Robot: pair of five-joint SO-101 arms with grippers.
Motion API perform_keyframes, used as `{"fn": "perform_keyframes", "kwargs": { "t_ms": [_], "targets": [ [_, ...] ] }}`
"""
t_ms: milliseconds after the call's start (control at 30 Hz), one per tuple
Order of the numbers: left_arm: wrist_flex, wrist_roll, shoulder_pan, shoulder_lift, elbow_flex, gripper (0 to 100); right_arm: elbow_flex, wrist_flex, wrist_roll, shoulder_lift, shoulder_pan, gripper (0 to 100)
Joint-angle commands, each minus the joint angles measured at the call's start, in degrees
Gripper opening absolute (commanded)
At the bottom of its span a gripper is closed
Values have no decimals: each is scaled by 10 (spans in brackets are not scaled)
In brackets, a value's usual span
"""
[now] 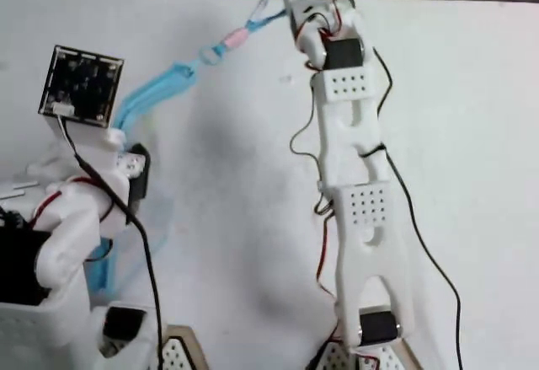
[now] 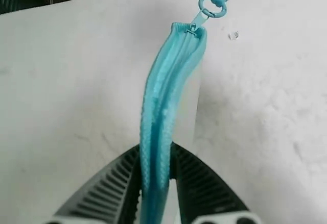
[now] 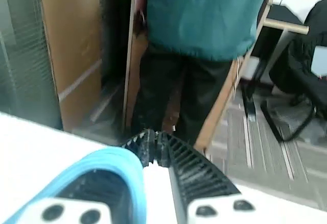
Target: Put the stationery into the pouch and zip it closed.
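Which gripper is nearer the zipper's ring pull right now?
Left. The right gripper holds the blue strap well beyond the ring pull; the left gripper clamps the pouch nearer to it.

The right arm (image 1: 362, 210) is white plastic, its flat links pierced by grids of small holes, with 2 black motors (image 1: 344, 53) and thin red and black cables (image 1: 322, 260) along it. The left arm (image 1: 76, 218) is white too, carrying a square black camera board (image 1: 81, 85). Both grippers' fingers (image 2: 202, 183) are black and ribbed.
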Motion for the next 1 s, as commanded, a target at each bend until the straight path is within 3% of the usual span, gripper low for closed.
{"fn": "perform_keyframes", "kwargs": {
  "t_ms": [0, 167, 267, 433, 667, 833, 967],
  "targets": [
    [-38, 55, -35, -3, -10, 24, -69, 169, 12, -19, -18, 143],
    [-120, 51, -38, -3, -7, 24, -62, 339, 11, -112, -82, 447],
    [-157, 23, -36, -1, -6, 24, -62, 425, 12, -171, -116, 533],
    [-207, -3, -40, 36, -11, 24, -62, 541, 9, -270, -178, 536],
    [-248, -4, -40, 161, -31, 24, -56, 538, 8, -402, -239, 536],
    [-283, -97, -36, 215, -73, 24, -55, 539, 8, -463, -233, 536],
    [-309, -120, -40, 248, -79, 27, -55, 539, 8, -496, -207, 536]
  ]
}}
